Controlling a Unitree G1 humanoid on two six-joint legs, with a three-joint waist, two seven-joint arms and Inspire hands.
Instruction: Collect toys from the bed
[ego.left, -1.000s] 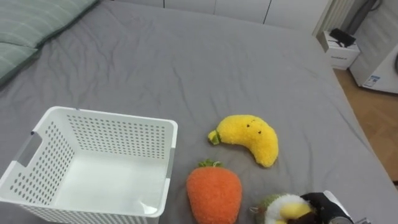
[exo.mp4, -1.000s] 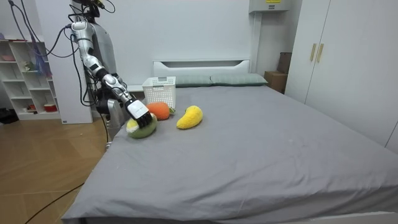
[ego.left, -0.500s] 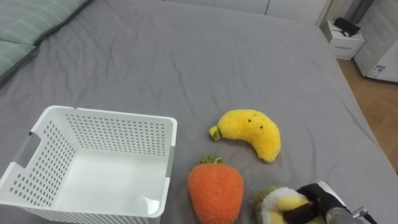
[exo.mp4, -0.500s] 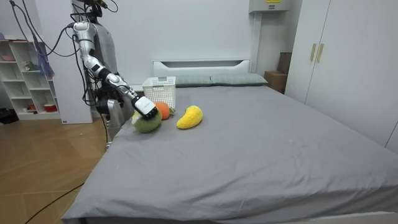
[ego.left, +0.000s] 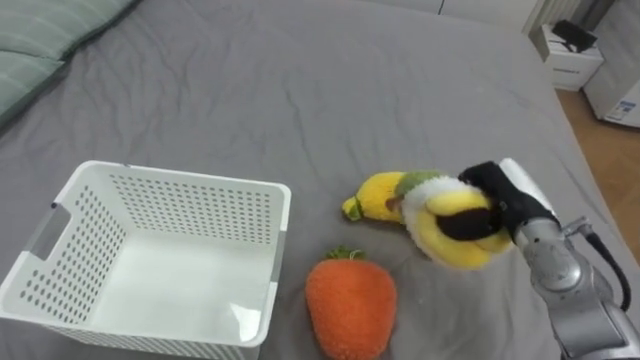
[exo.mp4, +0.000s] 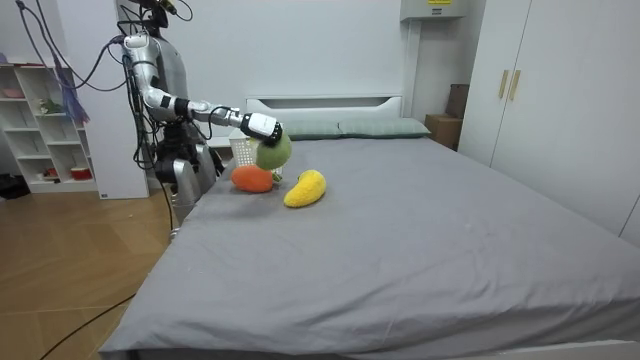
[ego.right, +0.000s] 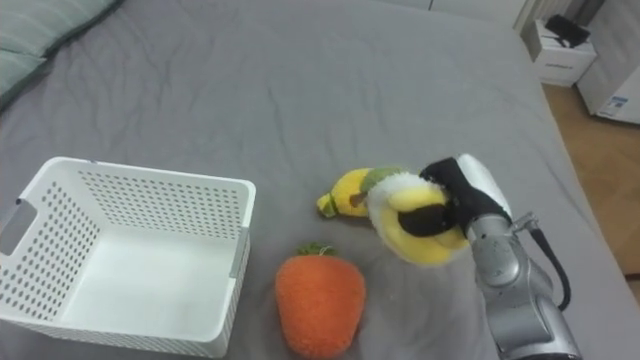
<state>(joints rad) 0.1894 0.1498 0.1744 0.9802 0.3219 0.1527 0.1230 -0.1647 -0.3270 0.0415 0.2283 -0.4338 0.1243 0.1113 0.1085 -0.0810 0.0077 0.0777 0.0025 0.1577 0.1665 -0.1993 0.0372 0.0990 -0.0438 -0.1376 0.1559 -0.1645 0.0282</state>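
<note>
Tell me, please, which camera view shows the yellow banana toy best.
The room view: there the banana toy lies whole and uncovered on the bed. In both eye views the right hand holds a round yellow-green plush toy in front of it, so just its stem end shows.

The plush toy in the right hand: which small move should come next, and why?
Probably carry the round yellow and green plush toy over the white perforated plastic basket: the right hand is curled round it, above the grey bed, with the basket on its left.
</note>
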